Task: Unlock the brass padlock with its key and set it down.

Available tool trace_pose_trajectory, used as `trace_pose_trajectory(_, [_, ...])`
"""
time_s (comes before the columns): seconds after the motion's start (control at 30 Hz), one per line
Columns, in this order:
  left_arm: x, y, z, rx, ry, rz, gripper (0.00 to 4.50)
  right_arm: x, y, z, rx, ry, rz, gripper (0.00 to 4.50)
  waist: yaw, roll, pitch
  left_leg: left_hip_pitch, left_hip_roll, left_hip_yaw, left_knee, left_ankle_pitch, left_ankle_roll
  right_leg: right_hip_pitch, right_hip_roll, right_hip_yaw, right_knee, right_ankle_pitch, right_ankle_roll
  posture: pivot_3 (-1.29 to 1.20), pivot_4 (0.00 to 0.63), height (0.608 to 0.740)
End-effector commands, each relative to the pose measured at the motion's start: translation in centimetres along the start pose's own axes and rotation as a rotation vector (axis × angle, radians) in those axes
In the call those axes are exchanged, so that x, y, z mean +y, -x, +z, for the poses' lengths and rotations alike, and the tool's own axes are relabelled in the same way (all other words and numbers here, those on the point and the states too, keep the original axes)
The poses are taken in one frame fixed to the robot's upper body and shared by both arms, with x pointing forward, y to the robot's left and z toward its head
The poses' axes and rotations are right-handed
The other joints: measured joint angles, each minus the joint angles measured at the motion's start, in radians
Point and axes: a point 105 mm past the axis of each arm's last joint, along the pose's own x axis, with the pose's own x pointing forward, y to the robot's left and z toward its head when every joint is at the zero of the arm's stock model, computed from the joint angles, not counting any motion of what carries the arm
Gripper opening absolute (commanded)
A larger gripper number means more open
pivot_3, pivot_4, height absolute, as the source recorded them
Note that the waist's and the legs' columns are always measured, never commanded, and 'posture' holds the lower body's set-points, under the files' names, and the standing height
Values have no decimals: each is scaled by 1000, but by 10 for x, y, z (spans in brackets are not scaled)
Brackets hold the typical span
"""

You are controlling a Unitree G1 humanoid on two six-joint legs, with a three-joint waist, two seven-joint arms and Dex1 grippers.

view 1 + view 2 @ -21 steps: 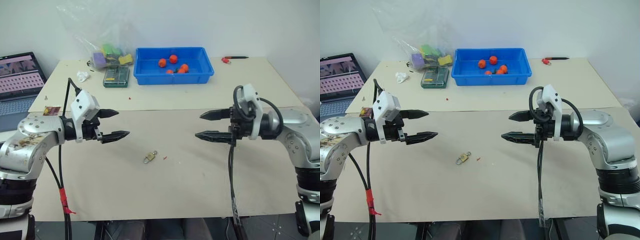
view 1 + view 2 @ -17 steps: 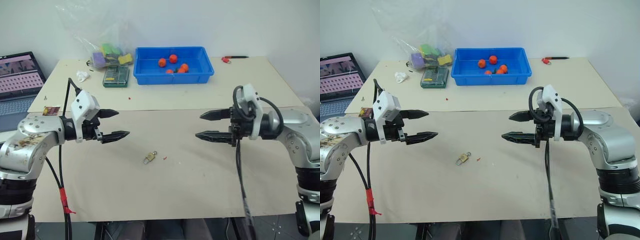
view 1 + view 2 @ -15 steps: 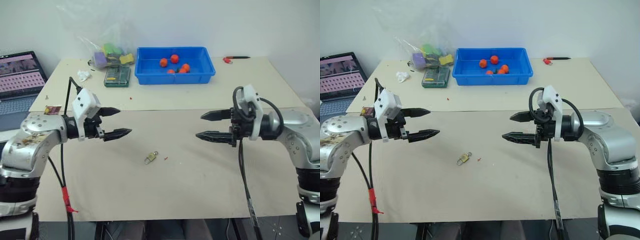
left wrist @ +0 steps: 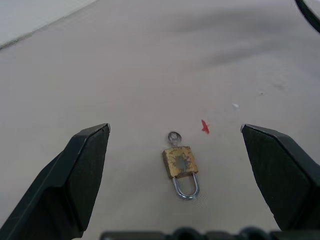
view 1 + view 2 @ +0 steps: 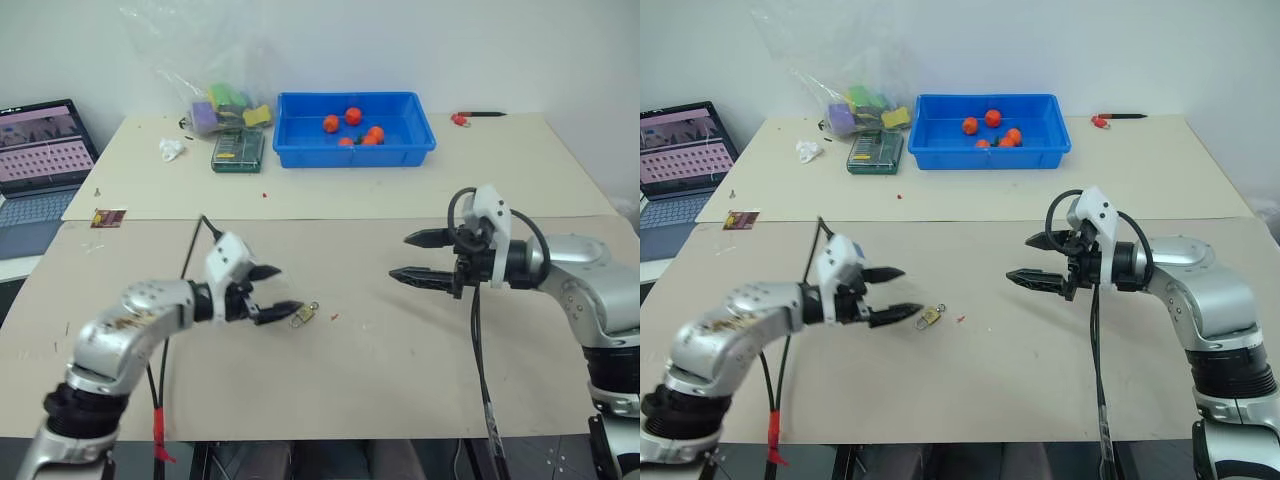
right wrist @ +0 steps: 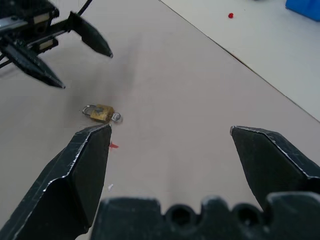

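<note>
A: Brass padlock [image 4: 180, 162] lies flat on bench [image 5: 400, 370], just ahead of left end effector [image 5: 272, 293]. Both spread wide, empty.
B: Tiny, rigid, likely slippery. Pinch the body's flat faces; right end effector [image 5: 1025, 260] well apart.

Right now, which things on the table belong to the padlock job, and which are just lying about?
Job:
- brass padlock, lying on the table
- left gripper, open, close beside the padlock
- right gripper, open, in the air

Lying about:
- blue bin with orange balls
- plastic bag
- green case
- laptop
- red scrap
</note>
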Motion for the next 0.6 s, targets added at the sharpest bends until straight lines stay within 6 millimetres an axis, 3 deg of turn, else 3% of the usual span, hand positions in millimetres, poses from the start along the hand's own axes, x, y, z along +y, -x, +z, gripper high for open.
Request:
trace_pose_trajectory(0.03, [-7,-10,4,-23,-14,86,4500,1,7,14,-49,67,-42,4482,1,0,0,0,0,0,0,0,0,0,0,0,0,0,0,0,150,740])
trace_pose_trajectory(0.23, [-12,-23,-7,8,-26,193,4500,3,11,13,-49,61,-67,4482,0,0,0,1,0,2,0,0,1,0,0,1,0,0,0,0,150,740])
trace_pose_trajectory(0.6, [-15,-30,-16,45,-37,228,4500,2,13,14,-49,67,-96,4482,3,0,0,1,0,5,0,0,1,0,1,1,0,0,0,0,150,740])
